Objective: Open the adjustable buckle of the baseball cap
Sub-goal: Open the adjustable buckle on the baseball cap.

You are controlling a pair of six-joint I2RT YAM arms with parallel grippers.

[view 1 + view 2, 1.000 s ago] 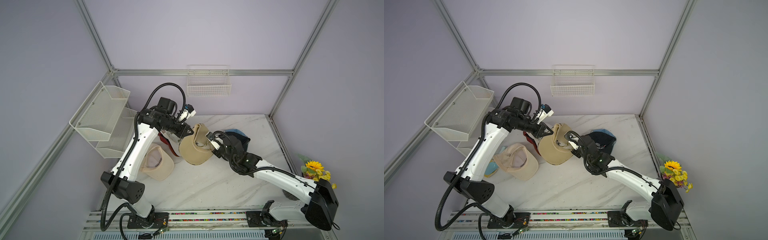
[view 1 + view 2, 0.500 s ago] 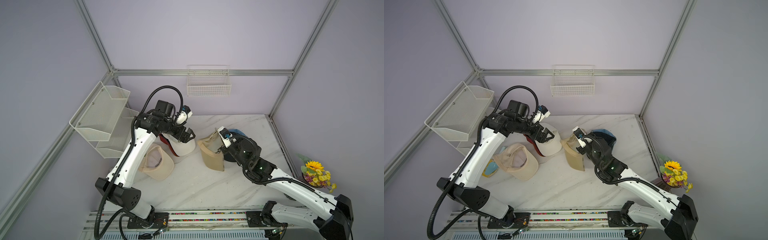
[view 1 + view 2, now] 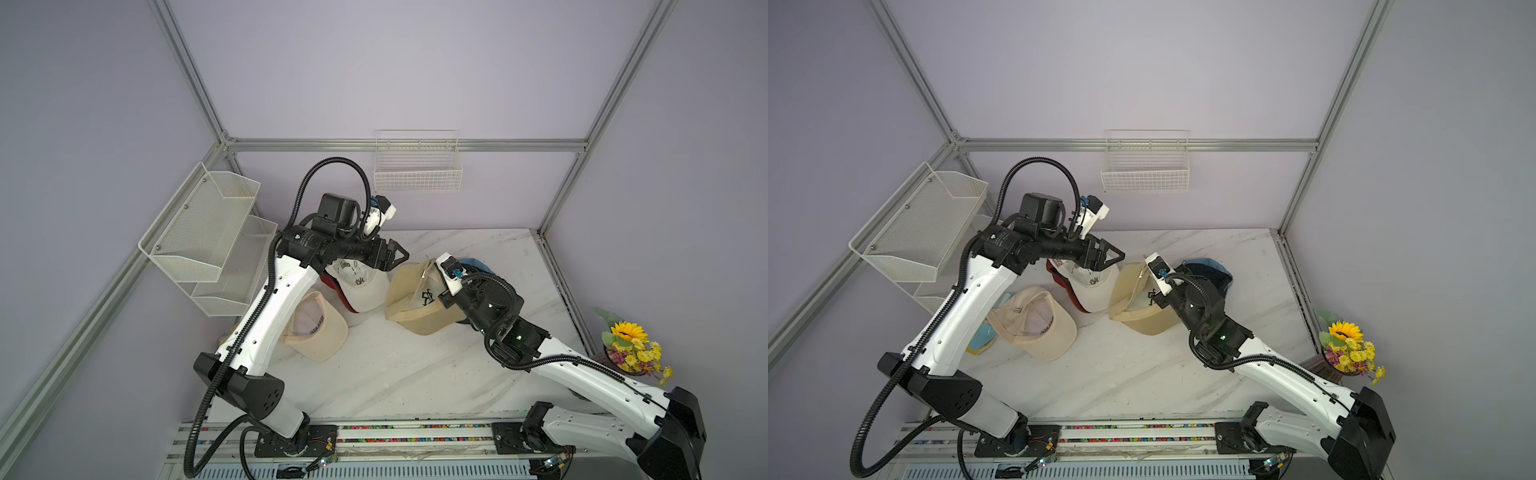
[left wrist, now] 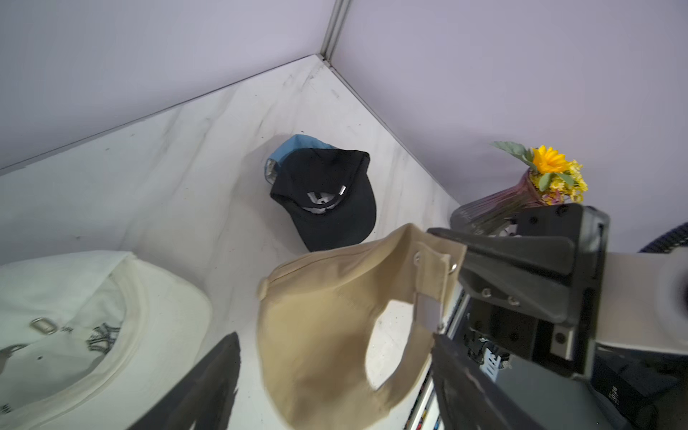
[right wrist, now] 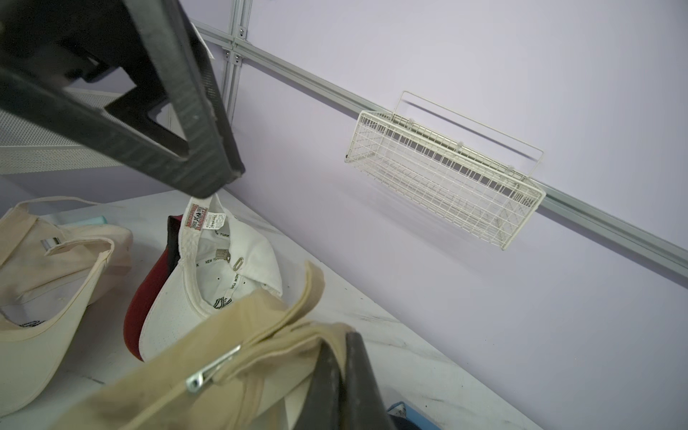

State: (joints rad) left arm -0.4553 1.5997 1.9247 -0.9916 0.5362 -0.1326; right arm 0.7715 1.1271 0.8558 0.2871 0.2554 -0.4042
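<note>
Your right gripper (image 4: 459, 260) is clamped on the back strap (image 4: 433, 271) of the tan cotton baseball cap (image 3: 419, 303), just beside the white New York cap (image 3: 361, 286). The left gripper (image 3: 399, 257) gapes empty above that white cap. Soft, light cloth will likely sag: pinch the stiff silver metal buckle (image 5: 214, 368).

This is a robotics lab test cell, not a lived-in room. An aluminium extrusion frame (image 3: 399, 144) holds plain lavender wall panels (image 3: 374, 75) around a marble-patterned tabletop (image 3: 395, 374). Two white-and-black robot arms (image 3: 270, 316) are bolted to a base rail (image 3: 415, 432) with exposed wiring along the front edge. The furnishings look like staged props: an empty wire basket (image 3: 417, 174) on the back wall, a tiered mesh shelf (image 3: 199, 232) on the side wall, a vase of flowers (image 3: 631, 349), and several baseball caps (image 3: 316, 328) strewn about.
</note>
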